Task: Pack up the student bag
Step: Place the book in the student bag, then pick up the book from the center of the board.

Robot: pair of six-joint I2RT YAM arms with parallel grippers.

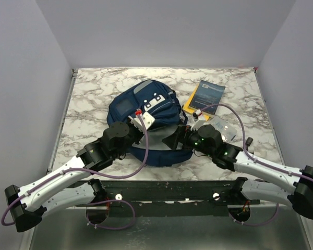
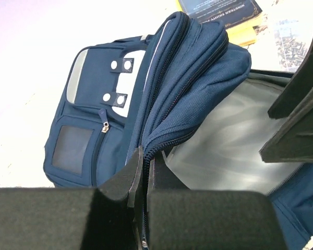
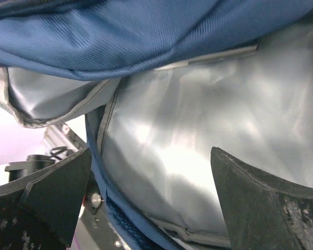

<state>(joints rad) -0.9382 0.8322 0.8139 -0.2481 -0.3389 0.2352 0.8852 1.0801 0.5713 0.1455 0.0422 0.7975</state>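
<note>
The student bag (image 1: 143, 109), a navy backpack with grey trim and white clips, lies in the middle of the marble table. My left gripper (image 1: 137, 129) is shut on the bag's zipper edge. In the left wrist view the zipper edge (image 2: 151, 143) runs between the closed pads of the left gripper (image 2: 144, 174), holding the mouth up so the grey lining (image 2: 224, 146) shows. My right gripper (image 1: 175, 139) is at the mouth from the right. In its wrist view the right gripper (image 3: 151, 192) is open, jaws wide apart. Between them are the grey lining (image 3: 208, 104) and the lower rim (image 3: 112, 205), unpinched.
A dark blue and yellow book (image 1: 204, 96) lies right of the bag, its corner showing as the book (image 2: 224, 13) in the left wrist view. A clear plastic pouch (image 1: 223, 127) lies by the right arm. A purple arm cable loops toward the table's near edge (image 1: 156, 159).
</note>
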